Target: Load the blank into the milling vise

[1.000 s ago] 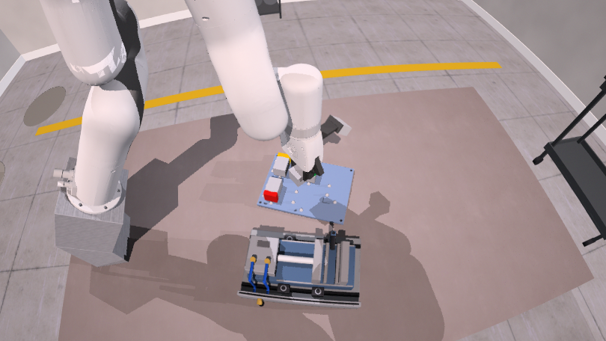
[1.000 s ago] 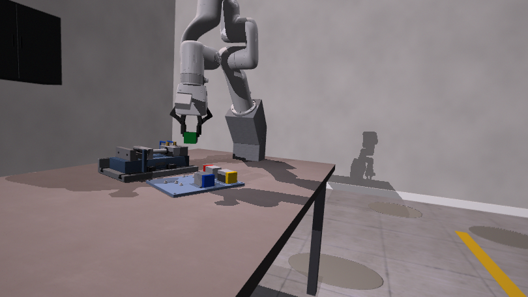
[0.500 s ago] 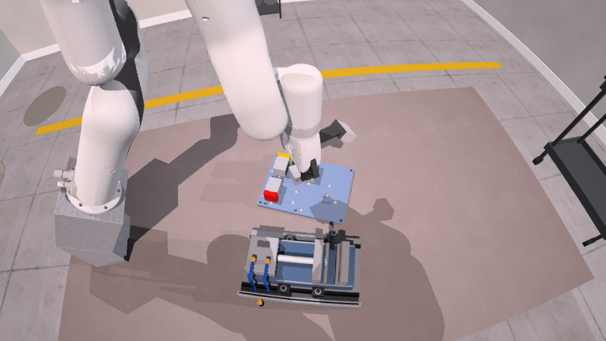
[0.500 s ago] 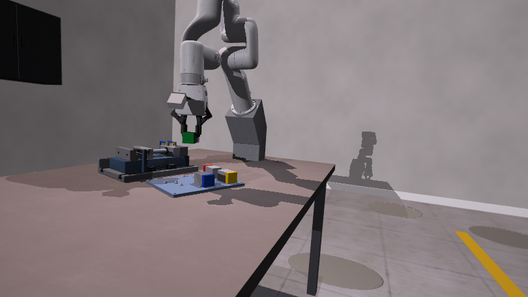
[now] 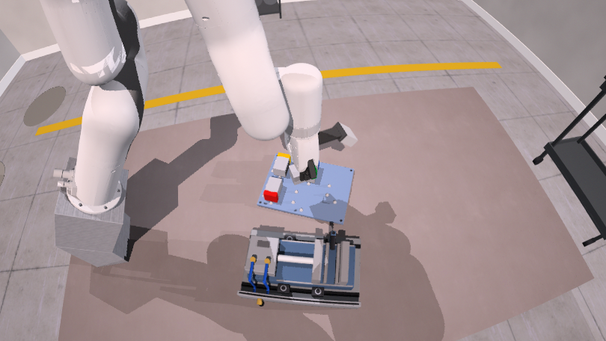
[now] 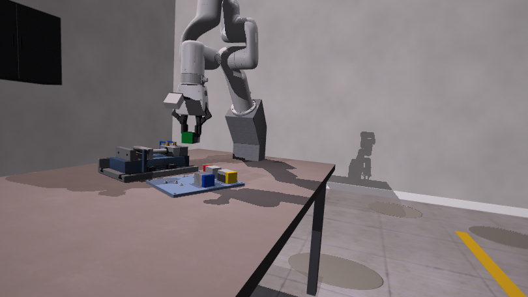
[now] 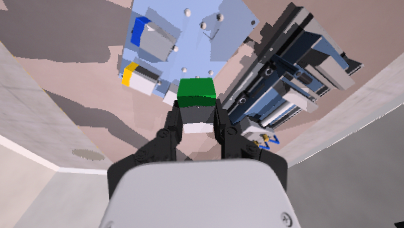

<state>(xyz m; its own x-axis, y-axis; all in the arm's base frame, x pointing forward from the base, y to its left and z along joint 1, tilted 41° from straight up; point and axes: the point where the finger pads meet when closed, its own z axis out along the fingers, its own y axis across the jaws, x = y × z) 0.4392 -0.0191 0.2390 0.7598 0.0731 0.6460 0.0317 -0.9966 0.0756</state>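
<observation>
The hand (image 6: 191,129) is clenched on the green-ended blank (image 6: 188,137), carrying it high in the air, well above the tabletop (image 6: 111,236). In the wrist view the fingers press on the blank's two long sides, with the green end (image 7: 196,93) poking out ahead of the fingertips and the bare grey length running back between them. From the top view the load hangs over the far part of the infeed plate (image 5: 339,186), so the vise (image 5: 301,265) lies nearer to that camera than the hand, just past the plate's near edge.

What the coming move seems to turn on is the blank's long axis. The slot between the jaws has the work stop (image 5: 332,239) at its plate end, so I'd judge the grey end has to point toward the plate and the green end away from it, with the long side against the fixed jaw (image 5: 348,265), the block on the right without hoses. Whether the blank is already turned that way I cannot tell from here.

The slot shows nothing in it. On the plate sit three others: the red-ended blank (image 5: 273,189), the yellow-ended blank (image 5: 281,164) and the blue-ended blank (image 6: 205,179), all inside its edges.
</observation>
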